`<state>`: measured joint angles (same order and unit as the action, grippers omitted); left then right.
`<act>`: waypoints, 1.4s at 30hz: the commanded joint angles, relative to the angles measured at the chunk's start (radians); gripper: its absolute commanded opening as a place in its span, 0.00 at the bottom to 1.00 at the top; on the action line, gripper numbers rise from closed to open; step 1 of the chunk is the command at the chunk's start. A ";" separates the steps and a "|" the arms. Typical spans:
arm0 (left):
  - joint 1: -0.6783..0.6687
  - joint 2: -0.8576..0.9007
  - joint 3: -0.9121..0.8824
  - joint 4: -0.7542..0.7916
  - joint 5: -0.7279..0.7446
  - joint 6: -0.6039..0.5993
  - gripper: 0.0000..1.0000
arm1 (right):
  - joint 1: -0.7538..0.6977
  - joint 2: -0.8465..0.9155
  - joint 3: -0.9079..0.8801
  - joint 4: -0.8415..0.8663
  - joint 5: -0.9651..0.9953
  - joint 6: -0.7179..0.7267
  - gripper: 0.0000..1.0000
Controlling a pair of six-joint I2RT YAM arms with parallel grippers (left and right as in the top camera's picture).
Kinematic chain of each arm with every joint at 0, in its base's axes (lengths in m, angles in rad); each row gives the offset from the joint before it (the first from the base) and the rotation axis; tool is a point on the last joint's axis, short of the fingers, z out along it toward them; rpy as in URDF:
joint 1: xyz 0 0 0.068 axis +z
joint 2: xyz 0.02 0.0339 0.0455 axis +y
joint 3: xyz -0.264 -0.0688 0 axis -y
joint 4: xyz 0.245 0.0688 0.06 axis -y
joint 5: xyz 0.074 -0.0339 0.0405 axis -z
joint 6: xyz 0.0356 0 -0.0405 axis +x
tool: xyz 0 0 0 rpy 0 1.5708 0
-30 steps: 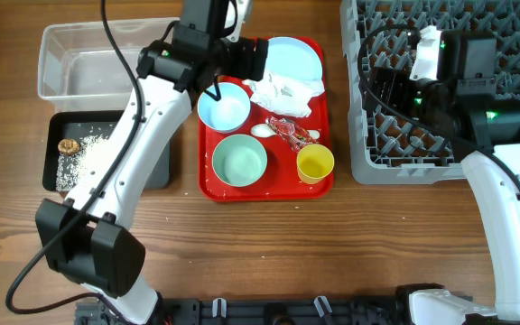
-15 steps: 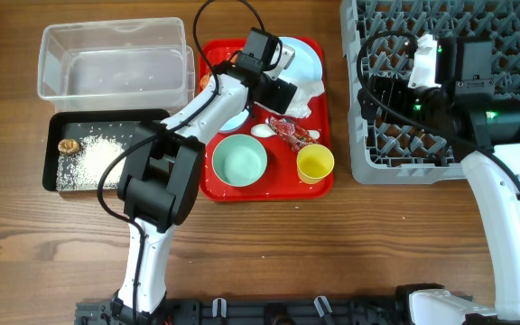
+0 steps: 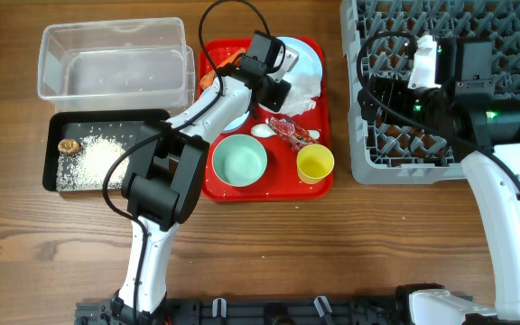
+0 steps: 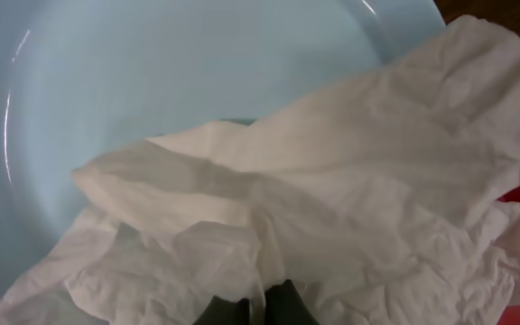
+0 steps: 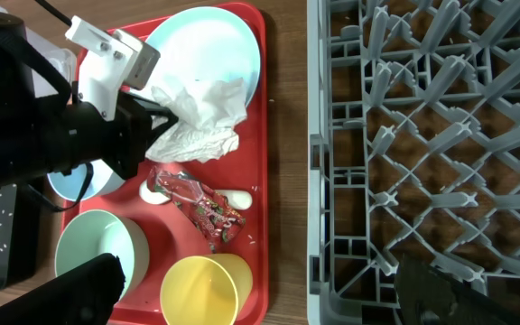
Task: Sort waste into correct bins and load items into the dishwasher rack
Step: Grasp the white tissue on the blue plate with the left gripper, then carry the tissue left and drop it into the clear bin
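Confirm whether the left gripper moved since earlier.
Yes. Against the red tray, the left gripper moved right, from the tray's left side to the tissue.

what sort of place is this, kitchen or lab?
Likely a lab bench staged for dish clearing: wooden table, grey dishwasher rack, red tray with mint-green bowl and yellow cup. No sink or counter visible.
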<state>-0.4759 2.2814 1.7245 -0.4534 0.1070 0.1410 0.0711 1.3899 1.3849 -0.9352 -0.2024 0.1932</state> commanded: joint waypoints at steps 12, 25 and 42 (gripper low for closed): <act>0.299 -0.468 0.093 -0.163 0.015 -0.233 0.04 | -0.003 0.007 0.020 -0.001 0.010 -0.010 1.00; 0.599 -0.317 0.074 -0.368 -0.061 -0.250 0.13 | -0.003 0.007 0.020 0.002 0.010 -0.007 1.00; 0.274 -0.375 0.074 -0.509 0.240 -0.062 0.84 | -0.003 0.007 0.020 0.005 0.010 -0.010 1.00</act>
<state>-0.0643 1.9064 1.8000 -0.9146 0.2714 0.0334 0.0711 1.3903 1.3849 -0.9344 -0.2016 0.1932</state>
